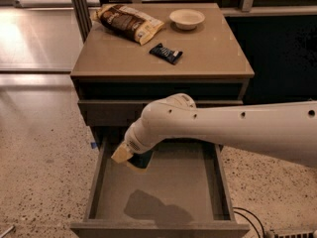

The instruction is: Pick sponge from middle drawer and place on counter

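Note:
The middle drawer stands pulled open at the bottom of the cabinet, its tray bare apart from a shadow. My gripper, at the end of the white arm reaching in from the right, hangs over the drawer's back left part. It is shut on the sponge, whose dark face and yellow edge show under the fingers. The sponge is held above the drawer floor, below the level of the counter.
On the counter lie a snack bag at the back left, a pale bowl at the back and a dark shiny wrapper in the middle. A closed drawer front sits above the open drawer. A cable lies on the speckled floor at right.

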`<state>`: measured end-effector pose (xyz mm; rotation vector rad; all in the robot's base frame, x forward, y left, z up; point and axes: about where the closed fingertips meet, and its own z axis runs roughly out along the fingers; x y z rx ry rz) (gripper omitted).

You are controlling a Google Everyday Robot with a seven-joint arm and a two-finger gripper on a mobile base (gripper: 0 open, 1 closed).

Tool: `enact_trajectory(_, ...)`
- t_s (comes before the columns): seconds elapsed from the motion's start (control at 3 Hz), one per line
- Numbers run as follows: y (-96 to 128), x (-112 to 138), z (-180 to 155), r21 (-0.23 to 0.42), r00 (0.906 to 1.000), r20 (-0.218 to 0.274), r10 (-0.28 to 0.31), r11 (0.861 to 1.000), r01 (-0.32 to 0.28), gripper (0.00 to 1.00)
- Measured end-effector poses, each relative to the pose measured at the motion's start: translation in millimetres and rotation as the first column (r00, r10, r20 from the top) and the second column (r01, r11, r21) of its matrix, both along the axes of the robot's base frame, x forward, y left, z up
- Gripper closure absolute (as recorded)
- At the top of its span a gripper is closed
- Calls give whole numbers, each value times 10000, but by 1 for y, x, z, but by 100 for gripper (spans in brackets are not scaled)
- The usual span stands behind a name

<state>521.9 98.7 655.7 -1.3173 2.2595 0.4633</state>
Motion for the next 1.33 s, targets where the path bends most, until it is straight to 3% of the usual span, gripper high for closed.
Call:
enact_trajectory(0.33,3,36,61,281,9966,534,625,9976,-640,100)
enact_trajectory(0.67,2,38,64,292,9961,560,682,9971,-699,100)
enact_trajectory(1.0,-7,48,84,940,9950,741,668,9928,-736,100)
enact_trajectory(1.33,-35,81,137,1748,9897,1416,210,9835,-459,100)
